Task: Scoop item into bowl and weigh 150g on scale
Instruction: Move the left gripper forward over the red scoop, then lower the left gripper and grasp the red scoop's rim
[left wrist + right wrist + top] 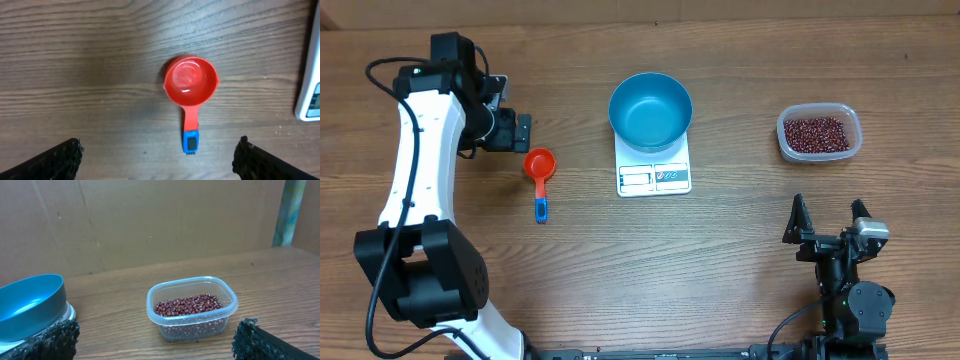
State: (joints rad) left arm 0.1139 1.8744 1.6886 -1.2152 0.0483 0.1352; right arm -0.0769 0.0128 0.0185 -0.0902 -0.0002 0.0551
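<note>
The blue bowl (651, 110) stands empty on the white scale (654, 177) at mid-table. Dark red-brown beans (815, 131) fill a clear plastic tub (785, 140) at the right. A red scoop (539, 165) with a blue handle lies left of the scale. My left gripper (520, 132) hovers open just above and left of it. In the left wrist view the scoop (191, 82) lies between and ahead of the wide-apart fingers (60, 160). My right gripper (829, 215) is open near the front edge. Its view shows the beans (187, 305) and bowl (30, 305) ahead.
The scale's edge (312, 95) shows at the right of the left wrist view. A cardboard wall (150, 220) backs the table behind the tub (192, 330). Bare wood lies between the scoop, the scale and the right gripper.
</note>
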